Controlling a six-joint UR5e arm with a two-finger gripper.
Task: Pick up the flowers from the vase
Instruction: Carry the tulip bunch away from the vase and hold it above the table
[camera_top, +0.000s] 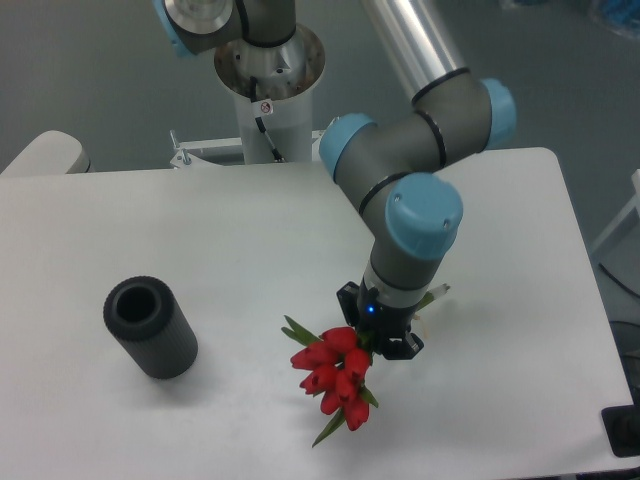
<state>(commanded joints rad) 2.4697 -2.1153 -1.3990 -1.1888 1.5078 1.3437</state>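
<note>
The flowers (335, 378), a bunch of red tulip buds with green leaves, are out of the vase and hang at the front middle of the white table (250, 230). My gripper (385, 338) points down and is shut on their stems just behind the buds. The pale stem ends (436, 294) stick out on its right side. The buds hang clear of the table. The vase (150, 328), a dark grey cylinder with an empty round mouth, stands apart at the left, well away from the gripper. It stands upright with its mouth up.
The arm's base column (268, 95) stands at the table's back edge. The table's front edge runs just below the flowers, and its right edge (590, 300) is to the right of the gripper.
</note>
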